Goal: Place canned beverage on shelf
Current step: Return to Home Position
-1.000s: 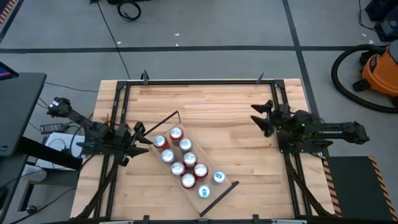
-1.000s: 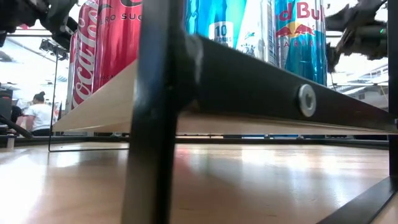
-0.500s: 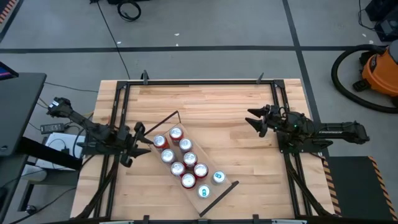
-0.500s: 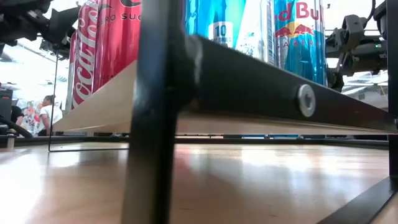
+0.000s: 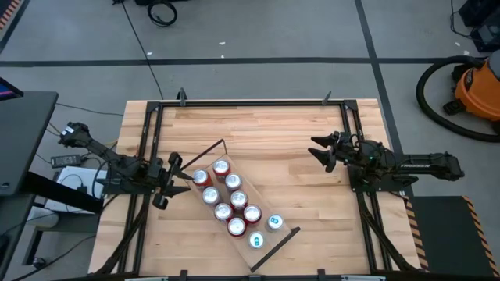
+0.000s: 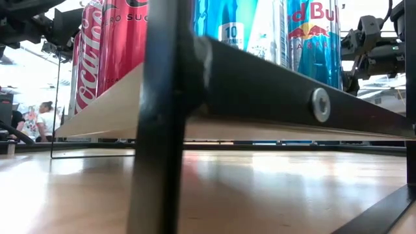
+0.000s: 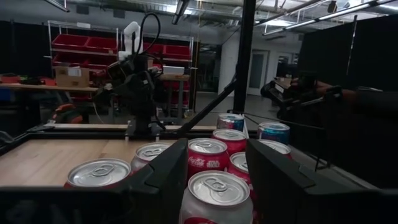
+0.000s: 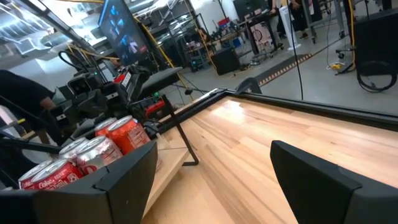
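The shelf, a pale wood plank (image 5: 291, 231) with a black rod at its far end (image 5: 209, 149), lies slantwise on the slatted tabletop. Several cans stand on it: red ones (image 5: 221, 168) and blue-topped ones (image 5: 274, 222). The low view shows a red Coca-Cola can (image 6: 110, 39) and a Red Bull can (image 6: 315, 39). My left gripper (image 5: 170, 182) is open, level, just left of the nearest red can (image 7: 217, 190), which shows ahead between its fingers, apart from them. My right gripper (image 5: 320, 152) is open and empty above the table's right part.
A black metal frame (image 5: 250, 102) runs around the tabletop. Bare wood (image 5: 297, 172) lies between the shelf and my right arm. An orange vacuum (image 5: 476, 86) stands on the floor at the far right. A person (image 6: 45, 120) shows in the room beyond.
My right gripper has gone a little toward the table's left edge and then held still. My left gripper has stayed beside the nearest red can. The cans and the shelf have not moved.
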Robot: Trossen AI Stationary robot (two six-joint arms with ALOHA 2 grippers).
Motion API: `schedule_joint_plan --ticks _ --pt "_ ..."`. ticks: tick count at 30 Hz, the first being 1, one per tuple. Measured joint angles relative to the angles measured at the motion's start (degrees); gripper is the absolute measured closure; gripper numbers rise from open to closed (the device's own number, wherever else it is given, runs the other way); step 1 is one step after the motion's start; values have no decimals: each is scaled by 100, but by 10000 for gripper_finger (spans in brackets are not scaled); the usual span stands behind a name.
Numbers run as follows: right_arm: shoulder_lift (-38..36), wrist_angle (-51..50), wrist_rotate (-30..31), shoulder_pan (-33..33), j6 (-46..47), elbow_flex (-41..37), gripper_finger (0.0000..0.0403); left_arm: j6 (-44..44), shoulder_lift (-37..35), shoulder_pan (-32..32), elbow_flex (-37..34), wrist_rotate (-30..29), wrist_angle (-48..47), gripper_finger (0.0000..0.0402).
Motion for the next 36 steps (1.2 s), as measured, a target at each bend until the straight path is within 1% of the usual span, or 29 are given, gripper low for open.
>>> schedule_joint_plan --ticks 36 --pt "2 -61 -15 -4 0 0 80 17 -4 0 -2 9 26 230"
